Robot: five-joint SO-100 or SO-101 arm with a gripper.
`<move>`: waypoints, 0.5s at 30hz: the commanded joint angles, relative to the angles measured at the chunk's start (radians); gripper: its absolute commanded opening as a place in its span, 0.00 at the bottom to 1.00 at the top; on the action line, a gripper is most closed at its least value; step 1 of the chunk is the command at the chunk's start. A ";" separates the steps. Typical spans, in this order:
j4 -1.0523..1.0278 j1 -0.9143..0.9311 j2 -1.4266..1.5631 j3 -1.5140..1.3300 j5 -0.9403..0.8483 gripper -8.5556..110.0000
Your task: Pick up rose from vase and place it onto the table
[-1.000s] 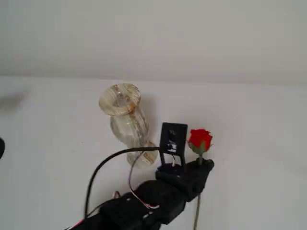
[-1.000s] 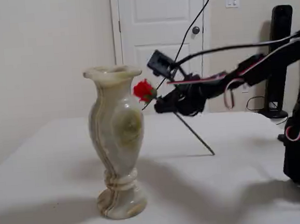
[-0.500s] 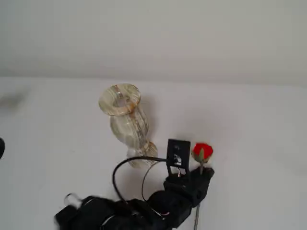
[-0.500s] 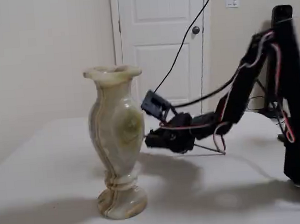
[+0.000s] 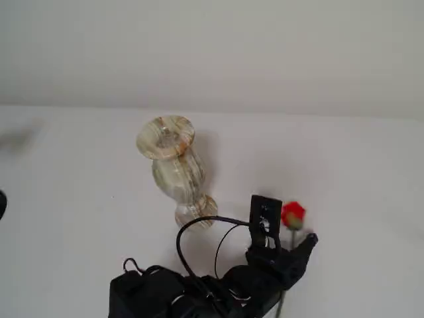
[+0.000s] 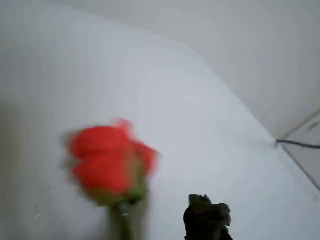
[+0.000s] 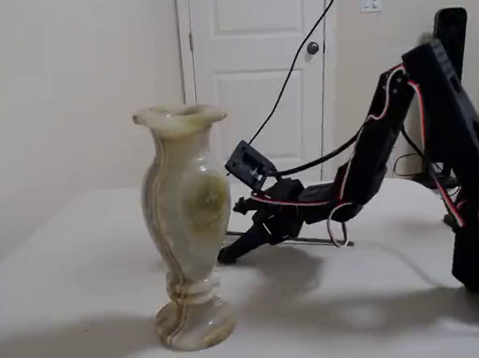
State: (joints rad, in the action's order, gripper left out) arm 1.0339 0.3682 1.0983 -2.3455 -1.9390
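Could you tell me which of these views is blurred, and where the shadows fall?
In the wrist view the rose is smeared and soft; in a fixed view the vase is sharp, its shadow lying left across the table; in the high fixed view the light is flat and the shadows faint.

The arm (image 7: 433, 114) is built from matte black links with blocky, angular housings. Red and white wires (image 7: 382, 93) run along the outside of the links. A thick black cable (image 5: 192, 232) loops to a small rectangular black camera module (image 5: 265, 212) mounted above the black tool (image 7: 229, 254).
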 commanded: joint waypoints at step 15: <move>-0.445 -0.017 0.505 -0.034 0.267 0.18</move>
State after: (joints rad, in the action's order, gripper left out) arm 0.7808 0.3697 1.3514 -2.3777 -1.7625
